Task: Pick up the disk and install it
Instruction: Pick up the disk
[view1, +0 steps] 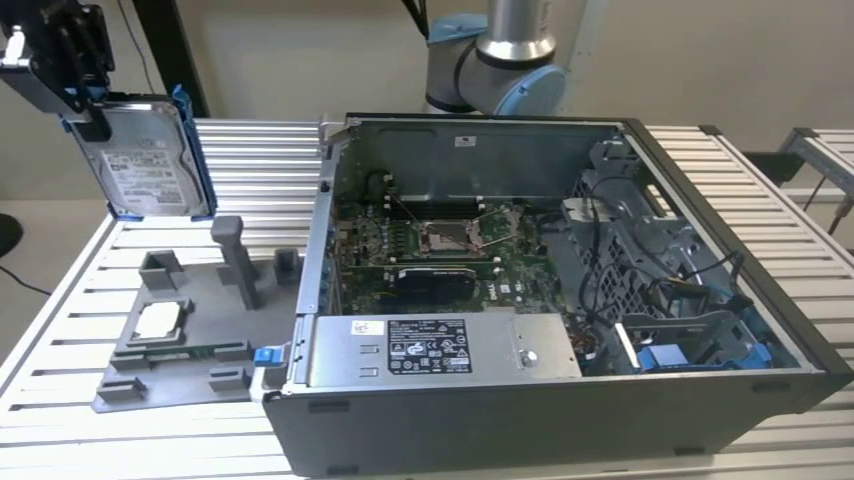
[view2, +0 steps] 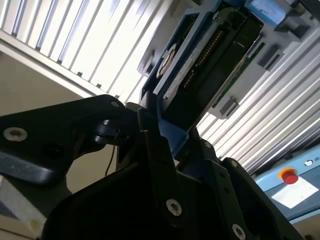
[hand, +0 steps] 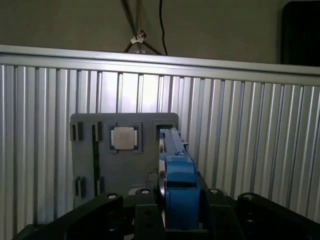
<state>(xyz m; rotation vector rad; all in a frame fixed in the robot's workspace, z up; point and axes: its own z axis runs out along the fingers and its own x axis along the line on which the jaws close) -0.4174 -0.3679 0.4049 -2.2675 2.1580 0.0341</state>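
Gripper (view1: 88, 108) clamped on the top edge of the disk (view1: 144, 160), which hangs upright just below it. Gripper held high, pointing down, grey fixture tray (view1: 187, 335) well beneath, open computer case (view1: 534, 420) off to one side.

**Even Light Outside, Glare at the Wrist**

In the exterior view soft, even light covers the slatted table (view1: 787, 230), while the open computer case (view1: 534, 430) is shadowy inside. In the second wrist view the slats burn out to white glare; the gripper (view2: 152, 127) and the disk (view2: 210, 65) sit in deep shadow.
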